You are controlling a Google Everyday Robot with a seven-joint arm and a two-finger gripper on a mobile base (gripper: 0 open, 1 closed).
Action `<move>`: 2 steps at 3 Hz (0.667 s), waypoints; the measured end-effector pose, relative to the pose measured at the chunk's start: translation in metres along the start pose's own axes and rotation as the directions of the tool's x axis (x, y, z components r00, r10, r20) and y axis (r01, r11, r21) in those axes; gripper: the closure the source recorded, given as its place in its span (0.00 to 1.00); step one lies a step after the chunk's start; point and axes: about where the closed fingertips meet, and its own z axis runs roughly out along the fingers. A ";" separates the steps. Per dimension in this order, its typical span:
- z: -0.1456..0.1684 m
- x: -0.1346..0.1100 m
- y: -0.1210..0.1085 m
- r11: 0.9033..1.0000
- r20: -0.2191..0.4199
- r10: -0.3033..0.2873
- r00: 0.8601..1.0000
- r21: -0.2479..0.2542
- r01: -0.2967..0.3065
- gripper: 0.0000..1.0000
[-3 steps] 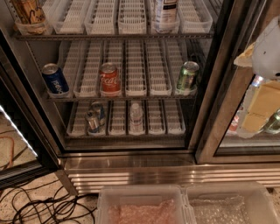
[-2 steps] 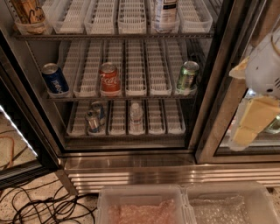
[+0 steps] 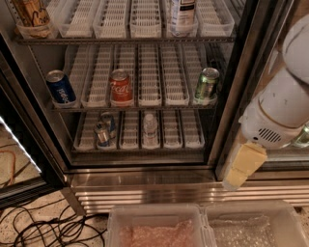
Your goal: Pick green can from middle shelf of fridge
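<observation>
Green metallic drink can (image 3: 206, 84) with a silver top rim: upright at the front of the rightmost white slotted lane tray on the middle shelf (image 3: 149, 91), just beside the dark door post of the fridge (image 3: 145, 181). Touched by nothing, well apart from the gripper (image 3: 243, 166).

Camera view, angled down into the tall display cooler above its stainless steel base. On the same wire rack, 2 more upright cans at the front: a blue can (image 3: 60, 87) at the far left and a red cola can (image 3: 120, 87) near the middle, with 2 lane trays between it and the green one. On the rack below, 2 small cans (image 3: 102, 133) one behind the other in a left lane, and a small clear bottle (image 3: 150, 129) in a middle lane. On the rack above, a white bottle (image 3: 182, 14) toward the right and a brown patterned container (image 3: 31, 17) at the far left.

Gripper at the right of the view, outside the cooler, in front of the right-hand glass panel and lower than the middle shelf. Pale yellow tip pointing down and left, beneath a bulky white arm housing (image 3: 282, 111). Spread or closed: cannot tell.

In the foreground, 2 clear plastic bins (image 3: 154, 214) side by side. At the lower left, black cables (image 3: 43, 226) on a speckled floor.
</observation>
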 end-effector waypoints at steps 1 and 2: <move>0.002 0.001 0.001 1.000 -0.003 0.017 1.000 -0.003 -0.017 0.00; 0.010 -0.002 0.009 1.000 0.005 0.029 1.000 0.001 -0.029 0.00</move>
